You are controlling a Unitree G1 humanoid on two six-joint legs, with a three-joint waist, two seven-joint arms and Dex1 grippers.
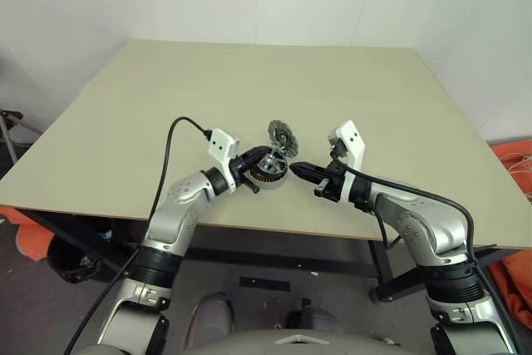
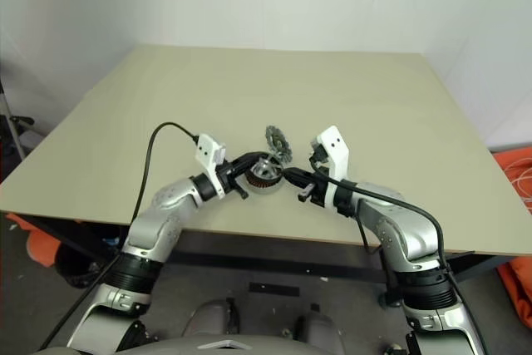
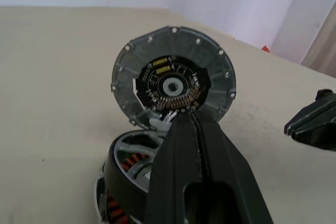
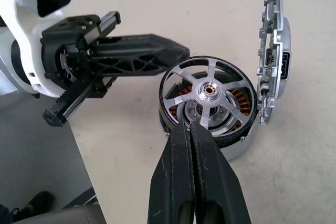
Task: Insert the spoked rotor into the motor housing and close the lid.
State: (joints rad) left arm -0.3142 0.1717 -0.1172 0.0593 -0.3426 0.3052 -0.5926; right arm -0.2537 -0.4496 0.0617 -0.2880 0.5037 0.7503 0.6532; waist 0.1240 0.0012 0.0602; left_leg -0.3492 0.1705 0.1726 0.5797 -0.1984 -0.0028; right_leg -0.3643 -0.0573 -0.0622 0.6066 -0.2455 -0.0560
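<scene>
Here, two claws, both with fingers pressed together and pinching nothing. The left claw (image 4: 157,51) lies level, its tip just beside the motor housing (image 4: 210,124). The right claw (image 4: 191,145) comes in from the opposite side, its tip at the housing's rim. One housing sits on the beige worktop (image 1: 166,106), near its front edge. One spoked rotor (image 4: 208,94) sits tilted on top of the housing, copper windings showing between the spokes. One lid (image 3: 173,80) stands on edge just behind the housing, circuit-board face toward the left claw.
</scene>
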